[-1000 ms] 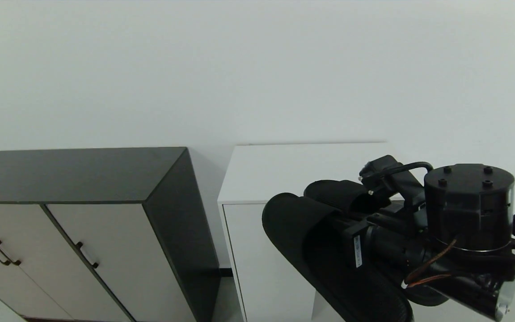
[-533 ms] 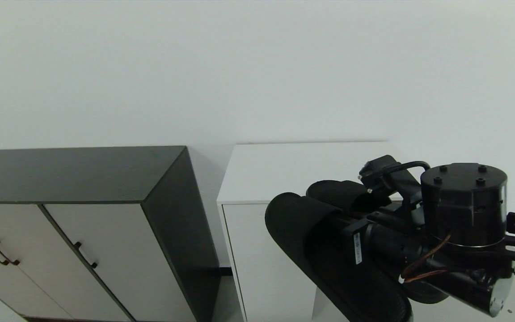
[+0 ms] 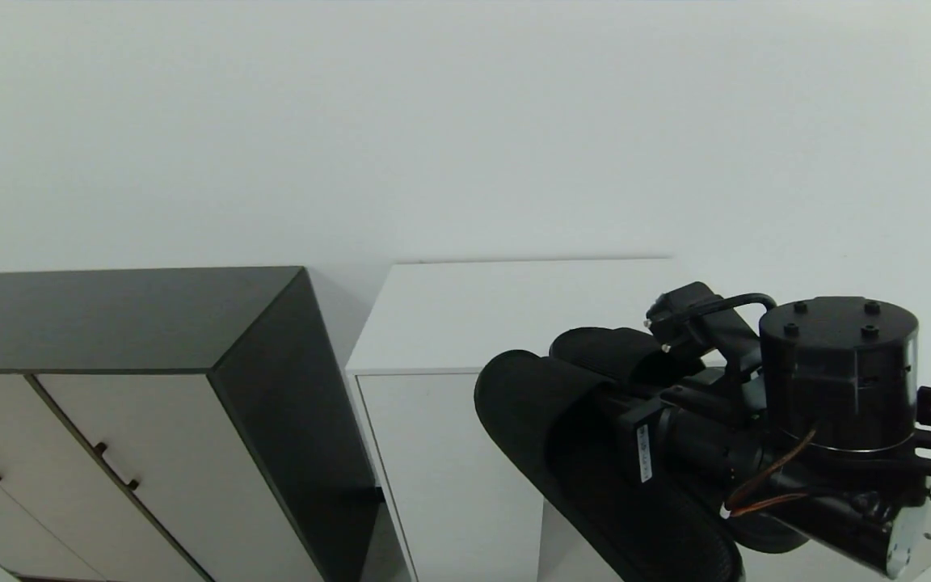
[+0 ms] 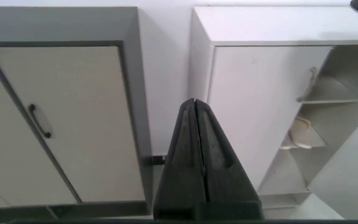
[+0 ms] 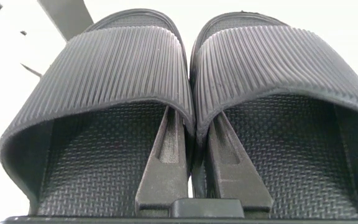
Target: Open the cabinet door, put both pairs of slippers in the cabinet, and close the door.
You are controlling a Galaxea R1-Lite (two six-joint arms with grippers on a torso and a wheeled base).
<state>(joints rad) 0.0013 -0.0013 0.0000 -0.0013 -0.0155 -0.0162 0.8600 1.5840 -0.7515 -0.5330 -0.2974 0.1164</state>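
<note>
A pair of black ribbed slippers hangs in front of the white cabinet, held side by side. My right gripper is shut on the black slippers, one finger inside each, pinching their touching side walls. The white cabinet has its left door closed. Its right side stands open, showing shelves with a pale pair of slippers on one of them. My left gripper is shut with nothing in it, lower down and facing the gap between the two cabinets.
A cabinet with a black top and pale doors with dark handles stands just left of the white one. A plain white wall runs behind both. A narrow gap separates the cabinets.
The whole head view has shifted, so both cabinets now sit further left in the picture. The right gripper with the black slippers keeps about the same place.
</note>
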